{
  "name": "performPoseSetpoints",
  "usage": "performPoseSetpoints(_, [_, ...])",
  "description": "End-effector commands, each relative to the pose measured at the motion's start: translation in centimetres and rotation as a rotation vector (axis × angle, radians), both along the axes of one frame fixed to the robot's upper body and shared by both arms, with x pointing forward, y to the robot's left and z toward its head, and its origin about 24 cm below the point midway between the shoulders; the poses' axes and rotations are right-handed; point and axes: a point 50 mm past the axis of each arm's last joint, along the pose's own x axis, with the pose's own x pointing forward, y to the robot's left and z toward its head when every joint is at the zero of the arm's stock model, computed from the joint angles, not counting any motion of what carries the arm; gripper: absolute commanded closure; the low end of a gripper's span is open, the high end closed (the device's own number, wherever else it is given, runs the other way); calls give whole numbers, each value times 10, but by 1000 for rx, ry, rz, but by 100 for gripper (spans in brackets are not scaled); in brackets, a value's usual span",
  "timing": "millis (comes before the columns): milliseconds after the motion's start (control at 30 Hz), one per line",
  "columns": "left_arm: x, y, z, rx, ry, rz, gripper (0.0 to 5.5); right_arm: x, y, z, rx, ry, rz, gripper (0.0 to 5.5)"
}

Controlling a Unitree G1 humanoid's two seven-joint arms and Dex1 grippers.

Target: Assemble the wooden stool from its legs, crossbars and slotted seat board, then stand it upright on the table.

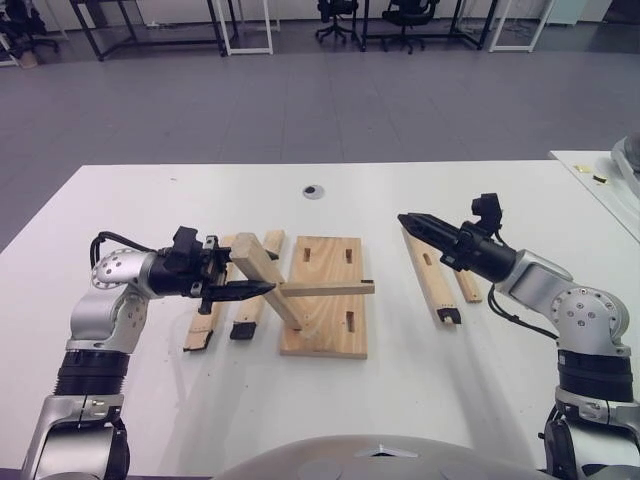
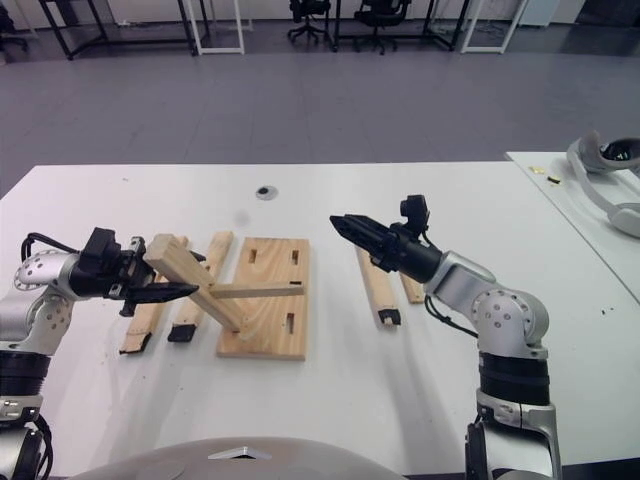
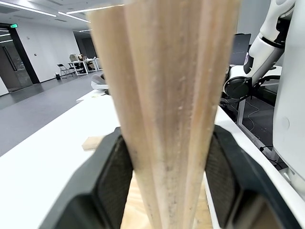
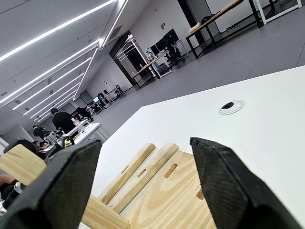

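One leg [image 1: 256, 256] pinched by L gripper [image 1: 266, 288] (over seat board [image 1: 330, 325]); R gripper [image 1: 407, 220] spread.

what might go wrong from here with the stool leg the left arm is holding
The leg clamped in the left pincer is tilted over the seat board, its crossbar jutting sideways unsupported; it may twist in the grip or miss its slot. The right pincer is open and off to the side, so the board could slide when pressed.
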Motion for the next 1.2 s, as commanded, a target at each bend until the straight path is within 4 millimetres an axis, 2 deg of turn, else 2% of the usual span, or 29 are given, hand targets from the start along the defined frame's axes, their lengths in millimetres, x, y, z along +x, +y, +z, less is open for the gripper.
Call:
performPoseSetpoints(33, [-15,-3,-48,180,154,33,344,4,3,11,3,-35,-9,204])
performPoseSetpoints(200, [-25,-1,-60,237,201,19,344,7,1,13,15,-33,-47,204])
performPoseSetpoints(533, [-13,4,-57,291,250,34,344,6,6,7,27,-16,-67,204])
performPoseSetpoints(767, [-13,2,-67,374,224,23,344,7,6,6,33,-12,-73,204])
performPoseSetpoints(800, [-15,2,-69,379,227,19,308,7,6,6,33,-12,-74,204])
performPoseSetpoints(867, [-16,1,-72,366,227,37,274,7,5,6,34,-11,-74,204])
performPoseSetpoints(1000, [-10,7,-68,347,203,111,224,6,4,6,31,-10,-73,204])
performPoseSetpoints(1100, [-4,12,-57,318,161,159,180,5,3,6,28,-8,-75,204])
performPoseSetpoints(1200, [6,19,-35,305,95,232,130,4,2,5,25,-7,-87,204])
